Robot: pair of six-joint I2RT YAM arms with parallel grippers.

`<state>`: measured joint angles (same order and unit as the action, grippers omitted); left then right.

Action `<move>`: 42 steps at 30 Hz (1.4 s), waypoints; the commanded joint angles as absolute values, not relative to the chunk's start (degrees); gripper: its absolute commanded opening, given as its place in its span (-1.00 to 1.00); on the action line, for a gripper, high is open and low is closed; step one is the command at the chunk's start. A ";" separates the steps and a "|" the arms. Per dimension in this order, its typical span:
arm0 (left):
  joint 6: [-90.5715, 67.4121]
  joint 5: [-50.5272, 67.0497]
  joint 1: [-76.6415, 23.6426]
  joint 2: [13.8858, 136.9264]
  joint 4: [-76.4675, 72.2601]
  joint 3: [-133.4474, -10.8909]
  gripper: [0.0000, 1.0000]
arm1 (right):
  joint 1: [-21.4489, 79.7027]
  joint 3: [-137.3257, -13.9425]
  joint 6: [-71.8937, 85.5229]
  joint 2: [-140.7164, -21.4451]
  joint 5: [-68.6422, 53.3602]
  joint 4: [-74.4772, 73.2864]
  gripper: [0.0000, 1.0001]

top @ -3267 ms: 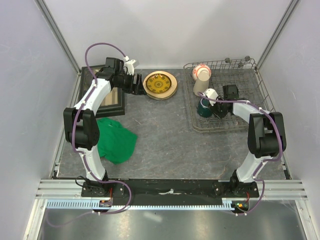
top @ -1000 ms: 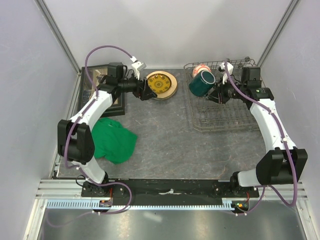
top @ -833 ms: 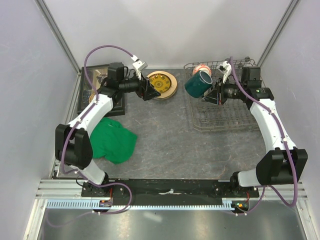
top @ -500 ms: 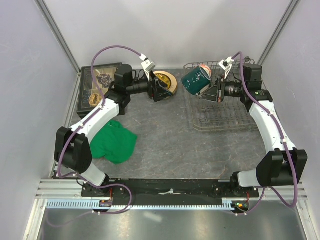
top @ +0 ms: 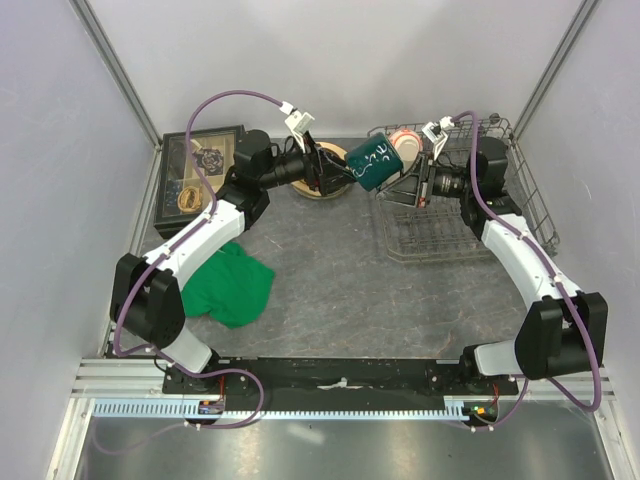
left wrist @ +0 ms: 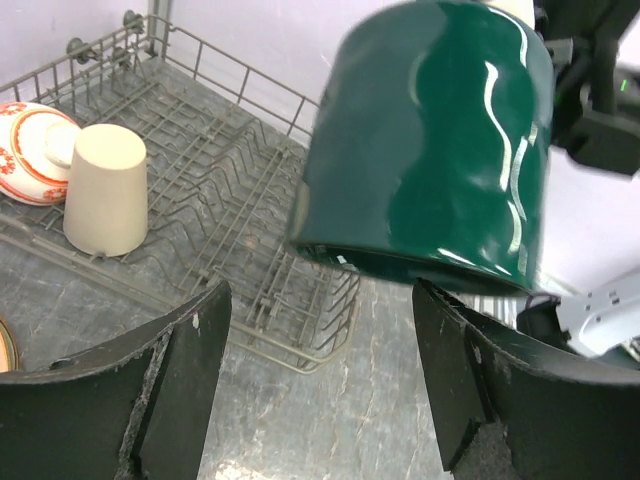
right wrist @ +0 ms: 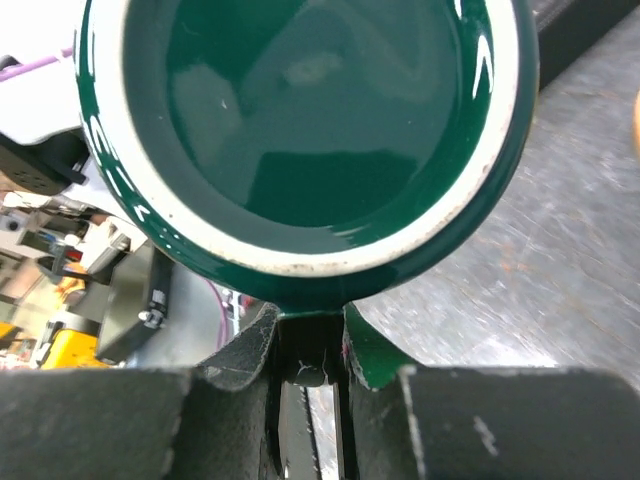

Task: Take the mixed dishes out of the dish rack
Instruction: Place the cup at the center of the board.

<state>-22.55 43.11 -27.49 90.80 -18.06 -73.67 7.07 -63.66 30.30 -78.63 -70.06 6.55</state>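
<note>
Mug (right wrist: 300, 110) in right hand (right wrist: 310, 362), midair

Dark green mug (top: 372, 165) airborne on its side, handle pinched between right fingers (right wrist: 235, 365), just ahead of left fingers (left wrist: 180, 380); beige cup (left wrist: 103, 188) standing in dish rack (left wrist: 250, 200).

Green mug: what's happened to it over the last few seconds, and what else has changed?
The right claw, shut on the dark green mug by its handle, lifted it out of the dish rack and carried it left, past the rack's edge. The left claw swung right across the plates to meet it, jaws open. Beige cup, patterned bowl, green cloth and black box have not moved.
</note>
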 commanded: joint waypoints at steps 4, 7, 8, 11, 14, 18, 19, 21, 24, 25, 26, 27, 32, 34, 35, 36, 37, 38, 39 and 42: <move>-28.47 40.52 -27.51 89.56 -24.52 -74.09 0.60 | 9.14 -63.89 41.84 -76.38 -71.46 26.19 -1.00; -31.98 41.39 -27.51 90.53 -26.80 -74.27 0.59 | 10.63 -63.99 42.10 -76.73 -71.37 26.10 -1.00; -33.04 41.66 -27.51 90.96 -27.59 -74.09 0.58 | 11.16 -63.81 42.10 -76.73 -71.19 26.10 -1.00; -36.38 43.15 -27.51 91.84 -30.05 -73.92 0.53 | 12.39 -62.93 41.66 -76.73 -70.23 26.37 -1.00; -38.58 44.12 -27.60 92.28 -31.55 -73.74 0.40 | 13.18 -62.67 41.57 -76.90 -69.79 26.54 -1.00; -40.60 44.56 -27.60 92.29 -32.87 -72.86 0.23 | 13.80 -62.23 41.49 -76.90 -69.35 26.72 -1.00; -41.04 44.91 -27.51 92.20 -33.39 -72.69 0.19 | 13.80 -61.97 41.40 -76.90 -69.26 26.72 -1.00; -42.96 45.35 -27.51 92.46 -35.06 -72.25 0.04 | 13.97 -61.70 41.22 -76.82 -69.00 26.81 -1.00; -45.70 46.32 -27.51 92.55 -37.44 -71.72 -0.20 | 14.15 -61.35 41.13 -76.73 -68.91 26.81 -1.00; -46.23 46.58 -27.51 92.46 -37.96 -71.46 -0.24 | 14.15 -61.35 40.96 -76.64 -68.73 26.72 -1.00; -47.01 46.49 -27.51 92.37 -38.40 -71.11 -0.27 | 14.15 -61.26 40.96 -76.47 -68.56 26.81 -1.00; -47.28 46.58 -27.51 92.20 -39.10 -70.84 -0.28 | 14.15 -61.17 40.87 -76.38 -68.29 26.81 -1.00; -50.70 47.02 -27.60 91.76 -41.92 -69.44 -0.36 | 14.50 -59.86 40.69 -75.76 -67.06 27.51 -0.99; -51.85 46.67 -27.60 91.67 -42.97 -69.17 -0.44 | 14.59 -59.16 41.22 -75.67 -66.54 28.39 -0.98; -52.03 46.67 -27.60 91.58 -42.98 -69.08 -0.48 | 14.59 -58.98 41.31 -75.59 -66.36 28.65 -0.97; -52.29 46.67 -27.60 91.58 -43.07 -69.00 -0.58 | 14.59 -58.71 41.40 -75.41 -66.18 29.00 -0.95; -52.29 46.67 -27.60 91.50 -43.07 -69.08 -0.65 | 14.68 -58.36 41.48 -75.41 -65.92 29.09 -0.94; -52.56 46.67 -27.60 91.58 -43.07 -69.08 -0.82 | 14.76 -58.27 41.48 -75.24 -65.66 29.09 -0.89; -52.65 46.58 -27.60 91.67 -43.15 -69.08 -0.90 | 14.77 -58.10 41.57 -75.23 -65.57 29.09 -0.86; -53.00 46.67 -27.60 91.67 -43.24 -68.99 -0.97 | 14.85 -57.83 41.31 -75.32 -65.30 28.74 -0.78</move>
